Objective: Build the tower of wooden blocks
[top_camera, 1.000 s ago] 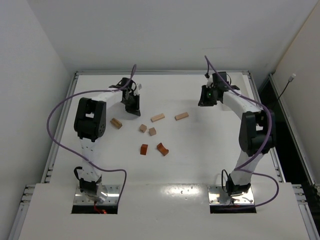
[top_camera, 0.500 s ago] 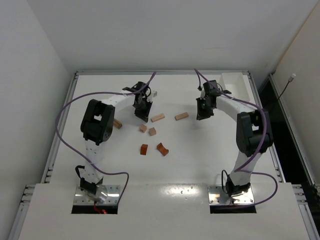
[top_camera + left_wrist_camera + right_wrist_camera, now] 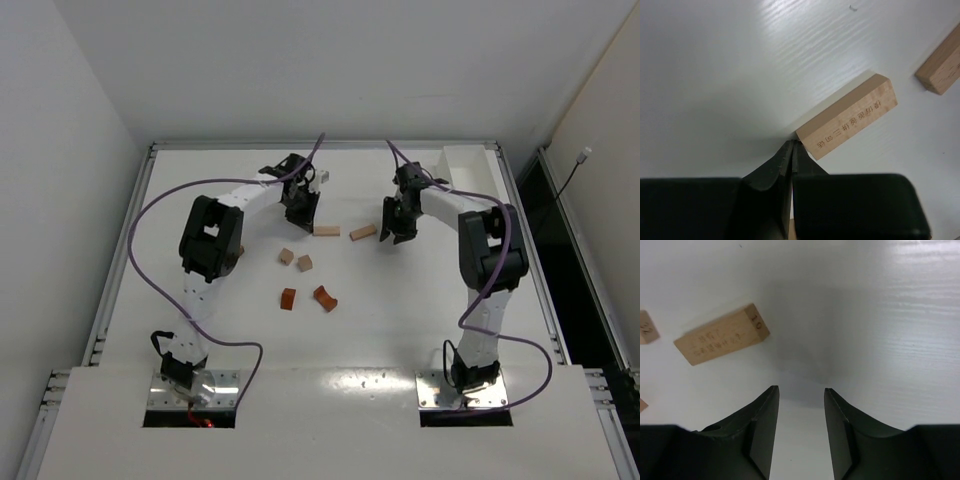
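Several small wooden blocks lie mid-table. Two pale tan bars, the left bar (image 3: 326, 230) and the right bar (image 3: 363, 232), lie in the back row. Two tan cubes (image 3: 286, 257) (image 3: 304, 263) are nearer. A reddish-brown block (image 3: 288, 299) and a reddish-brown arch (image 3: 324, 298) are nearest. My left gripper (image 3: 304, 214) is shut and empty; in its wrist view its tips (image 3: 791, 145) touch the end of the left bar (image 3: 847, 117). My right gripper (image 3: 393, 232) is open and empty, just right of the right bar; in its wrist view the gripper (image 3: 801, 391) sits beside that bar (image 3: 722, 340).
A white rectangular tray (image 3: 466, 160) stands at the back right corner. The left arm's elbow (image 3: 210, 240) hangs over the table's left part. Another tan block (image 3: 942, 67) shows at the left wrist view's right edge. A raised rim (image 3: 320, 145) borders the table's far edge.
Both arms swung inward toward the middle. The left gripper came up against the left bar, which shifted slightly right. The right gripper came down beside the right bar.
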